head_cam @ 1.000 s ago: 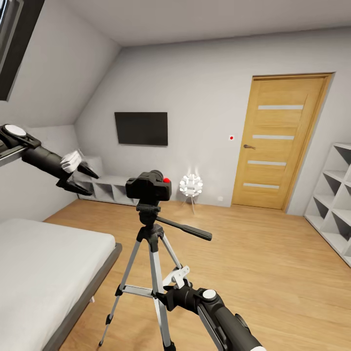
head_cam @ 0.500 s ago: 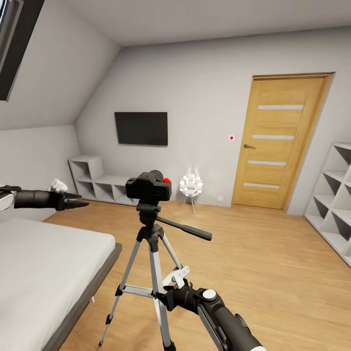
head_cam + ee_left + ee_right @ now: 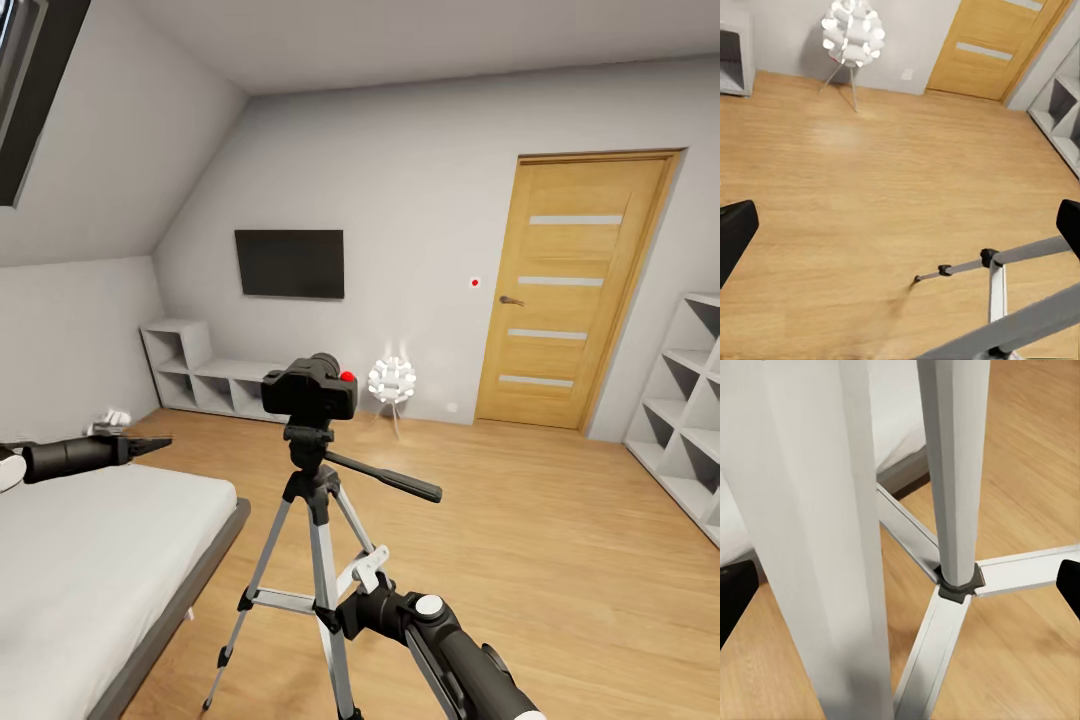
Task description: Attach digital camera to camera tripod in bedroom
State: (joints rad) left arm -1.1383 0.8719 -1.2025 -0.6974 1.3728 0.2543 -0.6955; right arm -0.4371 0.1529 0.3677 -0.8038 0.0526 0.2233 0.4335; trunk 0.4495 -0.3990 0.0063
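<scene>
The black digital camera (image 3: 310, 392), its red button on top, sits on the head of the camera tripod (image 3: 318, 520) in the middle of the bedroom. The tripod's silver legs (image 3: 952, 472) and centre brace (image 3: 958, 585) loom close in the right wrist view. My right gripper (image 3: 330, 610) is low at the tripod's front leg, open, with the legs between its spread fingertips (image 3: 735, 596). My left gripper (image 3: 155, 442) hangs open and empty off to the left above the bed's edge, well apart from the camera. The left wrist view looks past two tripod legs (image 3: 1020, 255) onto the floor.
A grey bed (image 3: 90, 560) fills the lower left. Low white shelves (image 3: 200, 375) and a black TV (image 3: 290, 263) are on the far wall, with a white floor lamp (image 3: 391, 381) and an oak door (image 3: 575, 290) to their right. White shelving (image 3: 690, 400) lines the right wall.
My left arm has dropped from camera height down to just above the bed and pulled back left. The tripod with the camera has shifted slightly right and down. The right arm has stayed put.
</scene>
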